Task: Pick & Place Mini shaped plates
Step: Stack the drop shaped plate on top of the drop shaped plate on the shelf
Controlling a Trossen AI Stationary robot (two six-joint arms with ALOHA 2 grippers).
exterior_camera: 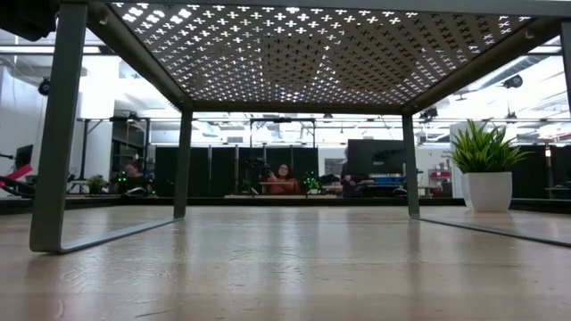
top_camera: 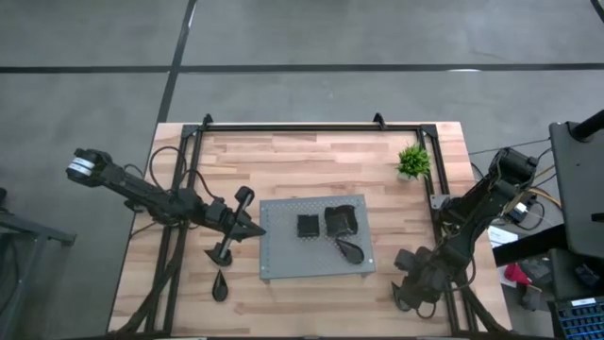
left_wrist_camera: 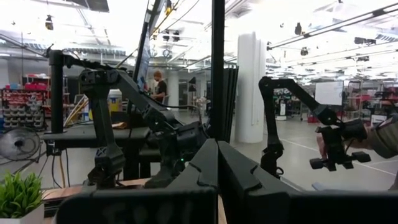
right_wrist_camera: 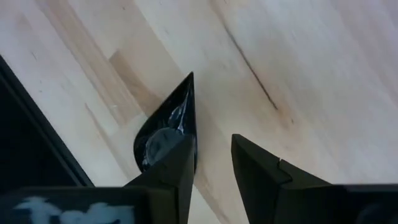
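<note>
Teardrop plate lies flat on the bench just off the grey board's right side, under the right gripper. Gripper fingers are spread, bare wood in the gap. The plate sits beside and partly under one finger, not between them, so nothing is gripped. From above the gripper hides this plate, so how it lies against the board is a guess.

Three more plates sit on the board: square plate, wavy plate, second teardrop plate. Another teardrop-shaped dish lies on the bench left of the board.

Left gripper waits at the board's left edge, fingers pressed together, holding nothing.

Step in hand looks like a pick of the plate off the board's right side. To do it well: shift sideways until the raised rim falls inside the gap, go low enough to catch the rim, close gently because the glossy plate may slip, then lift straight up.
</note>
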